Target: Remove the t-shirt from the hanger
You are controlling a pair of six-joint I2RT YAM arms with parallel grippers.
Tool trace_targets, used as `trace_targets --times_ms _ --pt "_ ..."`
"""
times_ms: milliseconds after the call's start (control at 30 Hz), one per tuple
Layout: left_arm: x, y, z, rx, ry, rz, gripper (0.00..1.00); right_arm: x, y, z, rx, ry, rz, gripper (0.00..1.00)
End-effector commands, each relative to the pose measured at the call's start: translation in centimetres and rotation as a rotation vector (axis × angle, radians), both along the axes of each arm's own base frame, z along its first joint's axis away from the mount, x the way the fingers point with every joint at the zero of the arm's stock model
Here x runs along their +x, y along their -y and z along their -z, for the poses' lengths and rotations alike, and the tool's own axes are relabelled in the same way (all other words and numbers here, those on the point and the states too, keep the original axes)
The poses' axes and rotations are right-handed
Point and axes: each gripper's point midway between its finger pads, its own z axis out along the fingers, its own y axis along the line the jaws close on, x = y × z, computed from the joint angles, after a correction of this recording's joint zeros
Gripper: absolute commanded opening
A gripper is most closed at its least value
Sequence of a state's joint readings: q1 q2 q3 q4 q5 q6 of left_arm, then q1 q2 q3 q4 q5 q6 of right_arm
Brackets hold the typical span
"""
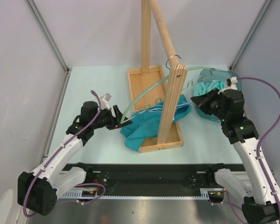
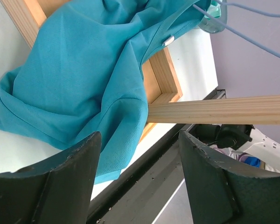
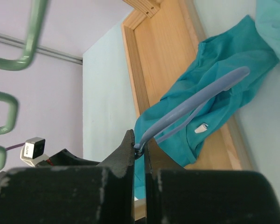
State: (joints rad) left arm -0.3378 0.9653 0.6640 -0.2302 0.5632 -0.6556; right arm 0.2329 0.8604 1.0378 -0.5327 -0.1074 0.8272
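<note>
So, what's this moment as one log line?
left hand: open near teal cloth t-shirt | right hand: shut on thin blue hanger

The top external camera sits high above and behind the black mounting rail (image 1: pixel 144 179) of the arms, looking down and forward over the whole pale-green tabletop (image 1: pixel 91 88) from a distance. The left wrist camera peers from close by between the dark fingers (image 2: pixel 60 182) of the left gripper (image 2: pixel 140 154), while the right wrist camera looks leftward across the table along the black fingers (image 3: pixel 84 191) of the right gripper (image 3: pixel 139 154). All three views share the crumpled teal cotton t-shirt (image 1: pixel 144 128), the thin pale-blue hanger (image 3: pixel 196 98) and the shallow rectangular light-wood tray (image 1: pixel 147 86).
</note>
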Motion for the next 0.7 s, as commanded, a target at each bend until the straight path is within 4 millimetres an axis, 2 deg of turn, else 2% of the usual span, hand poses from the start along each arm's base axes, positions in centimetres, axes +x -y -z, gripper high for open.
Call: trace_targets --times_ms 0,200,400,533,667 --pt "0.4 0.2 -1.2 -0.033 0.042 0.014 0.72 -0.6 0.2 -4.2 -0.073 0.135 -0.039 0.00" --pt "0.4 0.3 -1.1 -0.045 0.038 0.016 0.68 -0.3 1.0 -4.1 -0.178 0.145 -0.041 0.00" --pt "0.7 0.4 -1.2 -0.032 0.035 0.028 0.68 0.1 -0.5 -5.9 -0.236 0.285 -0.166 0.00" --pt "0.8 0.2 -1.3 -0.023 0.041 0.022 0.68 -1.2 -1.7 -7.4 -0.231 0.360 -0.254 0.00" --pt "0.8 0.2 -1.3 -0.022 0.039 0.026 0.68 -2.7 -2.1 -6.8 -0.167 0.285 -0.281 0.00"
